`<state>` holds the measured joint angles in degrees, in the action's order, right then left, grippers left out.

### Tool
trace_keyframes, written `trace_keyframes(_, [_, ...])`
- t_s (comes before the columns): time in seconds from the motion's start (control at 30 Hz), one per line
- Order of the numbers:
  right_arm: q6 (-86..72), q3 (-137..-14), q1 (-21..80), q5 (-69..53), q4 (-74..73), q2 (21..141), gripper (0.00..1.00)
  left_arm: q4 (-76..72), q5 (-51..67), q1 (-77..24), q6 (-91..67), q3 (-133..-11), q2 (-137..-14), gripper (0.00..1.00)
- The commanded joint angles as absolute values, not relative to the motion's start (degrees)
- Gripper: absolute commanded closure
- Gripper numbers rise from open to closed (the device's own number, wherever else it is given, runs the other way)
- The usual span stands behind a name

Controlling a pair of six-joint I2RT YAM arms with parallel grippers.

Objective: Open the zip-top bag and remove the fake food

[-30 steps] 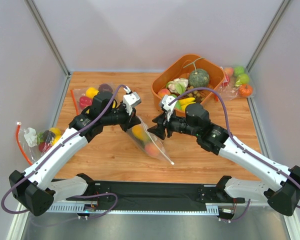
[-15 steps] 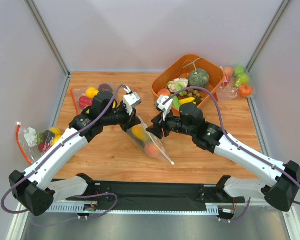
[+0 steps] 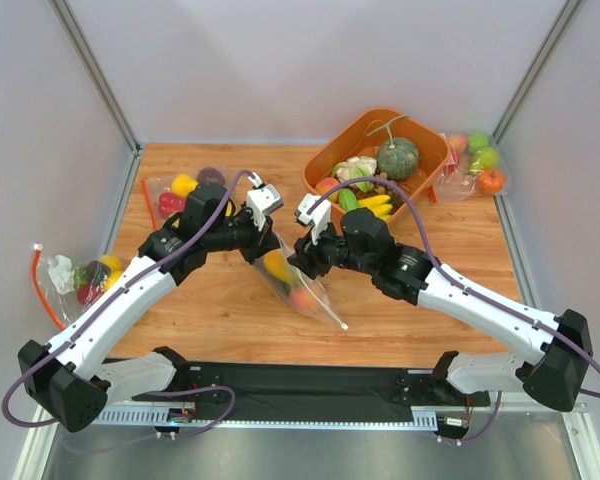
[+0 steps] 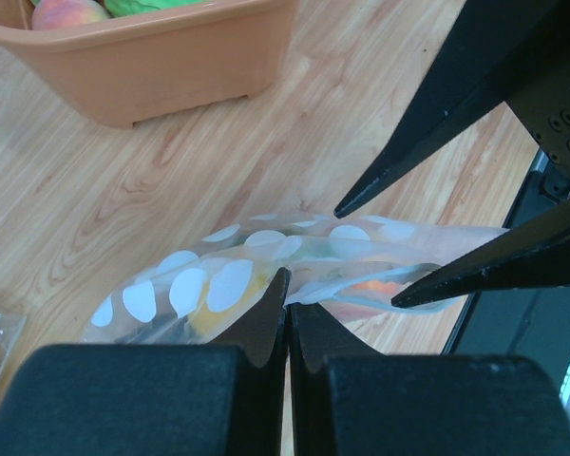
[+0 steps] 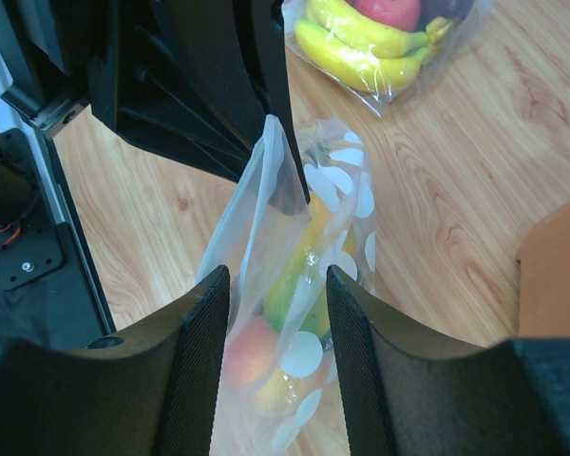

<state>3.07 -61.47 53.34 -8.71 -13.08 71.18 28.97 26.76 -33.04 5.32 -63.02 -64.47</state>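
The polka-dot zip-top bag [image 3: 288, 275] lies mid-table with its mouth raised. It also shows in the left wrist view [image 4: 266, 266] and the right wrist view [image 5: 309, 285]. Inside it I see the yellow-green mango [image 5: 304, 256] and the pink-orange peach [image 5: 249, 344]; the dark green vegetable shows between them. My left gripper [image 3: 268, 230] is shut on the bag's top edge, seen pinched in its own view [image 4: 287, 285]. My right gripper [image 3: 302, 258] is open, its fingers on either side of the bag's upper part [image 5: 271, 285], not closed on it.
An orange basket [image 3: 330, 150] with a pumpkin, bananas and other food stands at the back right. Clear fruit bags lie at the back left [image 3: 175, 190], far left [image 3: 85, 275] and back right [image 3: 475, 160]. A banana bag [image 5: 380, 43] lies beyond the dotted bag.
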Motion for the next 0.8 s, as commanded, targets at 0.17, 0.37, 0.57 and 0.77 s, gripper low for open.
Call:
trace_keyframes(0.17, [4.57, -64.69, 57.48, -0.79, -14.50, 73.91, 0.61, 27.69, 27.16, -33.49, 6.06, -64.42, -62.75, 1.00])
trace_keyframes(0.37, [2.82, -65.39, 58.01, -0.36, -13.89, 76.29, 0.96, 27.33, 26.81, -33.49, 5.89, -64.16, -62.23, 1.00])
trace_keyframes(0.57, [1.67, -66.53, 57.92, 10.01, -14.41, 75.85, 1.00, 27.51, 19.35, -33.49, 5.01, -64.69, -61.26, 0.84])
trace_keyframes(0.77, [0.35, -68.99, 57.83, 19.85, -15.38, 76.46, 1.00, 25.06, 11.34, -33.49, 2.90, -63.37, -58.01, 0.47])
